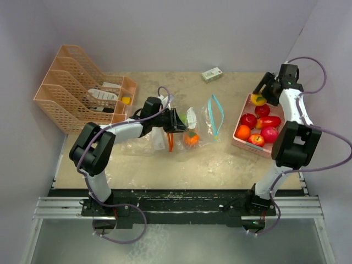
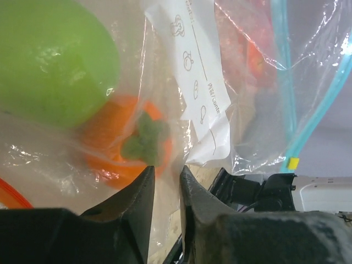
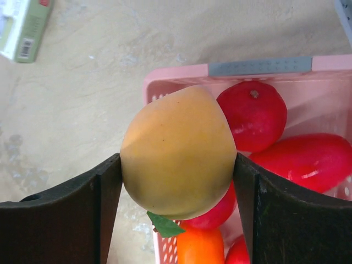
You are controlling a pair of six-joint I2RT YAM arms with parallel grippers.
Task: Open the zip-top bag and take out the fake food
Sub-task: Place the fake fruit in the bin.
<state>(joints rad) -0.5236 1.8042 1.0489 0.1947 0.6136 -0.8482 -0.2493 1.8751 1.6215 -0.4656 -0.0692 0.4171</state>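
The clear zip-top bag lies mid-table, its blue zip open toward the right. My left gripper is slightly open at the bag's film. Inside the bag, in the left wrist view, are a green apple and an orange fruit with a green calyx, beside a white label. The orange fruit also shows from above. My right gripper is shut on a yellow-orange fruit and holds it over the far-left corner of the pink basket.
The pink basket at right holds several red fruits and an orange. A peach file organizer stands at the back left. A small green-white box lies at the back, also in the right wrist view.
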